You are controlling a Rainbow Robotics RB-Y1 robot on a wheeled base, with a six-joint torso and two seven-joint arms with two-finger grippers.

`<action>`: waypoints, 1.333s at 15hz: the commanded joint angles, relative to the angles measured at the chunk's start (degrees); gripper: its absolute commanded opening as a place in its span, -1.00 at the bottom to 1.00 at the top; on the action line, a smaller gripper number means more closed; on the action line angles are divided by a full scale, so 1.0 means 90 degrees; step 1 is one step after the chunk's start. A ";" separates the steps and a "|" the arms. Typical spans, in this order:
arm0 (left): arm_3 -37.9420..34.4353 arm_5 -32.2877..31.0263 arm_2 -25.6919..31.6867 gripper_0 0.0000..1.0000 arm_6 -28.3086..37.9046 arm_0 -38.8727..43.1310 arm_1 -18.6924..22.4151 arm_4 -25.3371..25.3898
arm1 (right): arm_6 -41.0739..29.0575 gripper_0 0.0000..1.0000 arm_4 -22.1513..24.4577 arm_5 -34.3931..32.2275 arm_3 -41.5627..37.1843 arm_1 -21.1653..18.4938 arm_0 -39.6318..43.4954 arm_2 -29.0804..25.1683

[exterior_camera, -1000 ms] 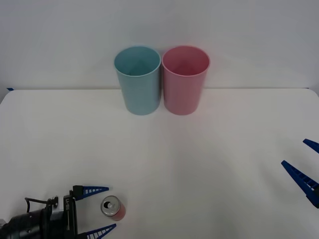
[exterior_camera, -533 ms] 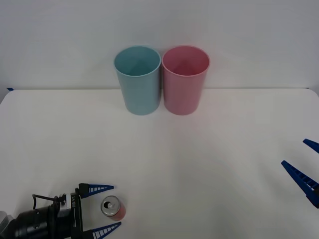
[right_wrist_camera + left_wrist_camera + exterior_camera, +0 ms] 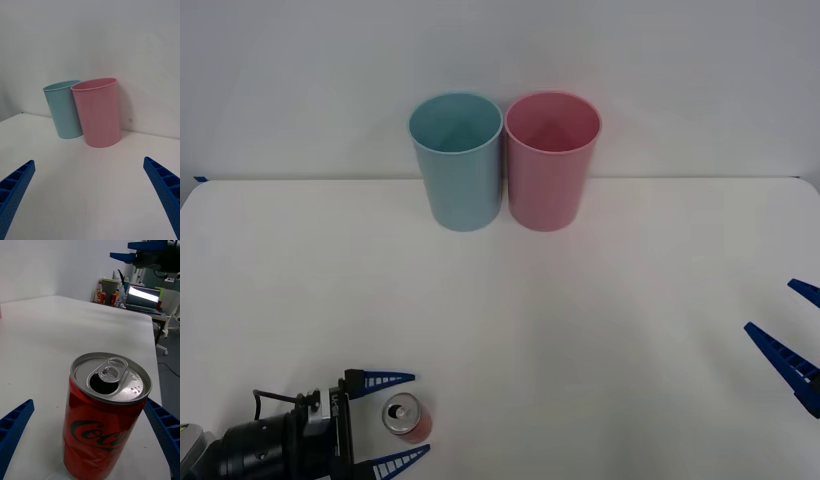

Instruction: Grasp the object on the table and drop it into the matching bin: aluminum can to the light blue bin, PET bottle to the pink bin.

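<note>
red can [image 3: 403,416] stands upright on the white surface [image 3: 580,330], at the near left corner by the robot. it has a silver top with a pull tab, and the top is already open. it is not picked up yet, so the job is only just starting.

left claw [image 3: 398,419] is low down by the surface, lying flat and pointing toward the middle. its two blue fingers [image 3: 385,380] are spread wide, one on each side of the can. in the left wrist view the can [image 3: 106,416] sits right between the finger tips, with a clear gap on the left side. nothing is squeezing it yet.

what is left, i think: close on the can, lift it, carry it to the far side, and let it go. a can goes in the light blue bin [image 3: 459,160]. that bin stands at the far edge of the surface, well apart from the can. the pink bin [image 3: 550,160] stands right next to it, just about touching, so the drop has to be over the right one.

right claw [image 3: 792,338] waits at the right edge of the surface, wide and holding nothing. in its wrist view it faces both bins, the light blue bin [image 3: 63,110] and the pink bin [image 3: 98,112].
</note>
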 commanded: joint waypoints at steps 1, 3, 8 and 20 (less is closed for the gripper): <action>-0.0001 0.0001 0.0000 -0.74 -0.0026 -0.0020 0.0000 -0.0027 | 0.0000 1.00 0.0000 0.0000 0.0000 0.0000 0.0000 0.0000; -0.0001 0.0001 0.0000 -0.99 -0.0026 -0.0020 0.0000 -0.0037 | 0.0000 1.00 0.0000 0.0000 0.0000 0.0000 0.0000 0.0000; -0.0001 -0.0009 0.0010 -1.00 -0.0006 -0.0020 0.0010 -0.0037 | 0.0000 1.00 0.0000 0.0000 0.0000 0.0000 0.0000 0.0000; -0.0753 0.0148 0.0371 -1.00 0.0228 0.0498 0.0557 0.0998 | 0.0000 1.00 0.0000 0.0000 0.0000 0.0000 0.0000 0.0000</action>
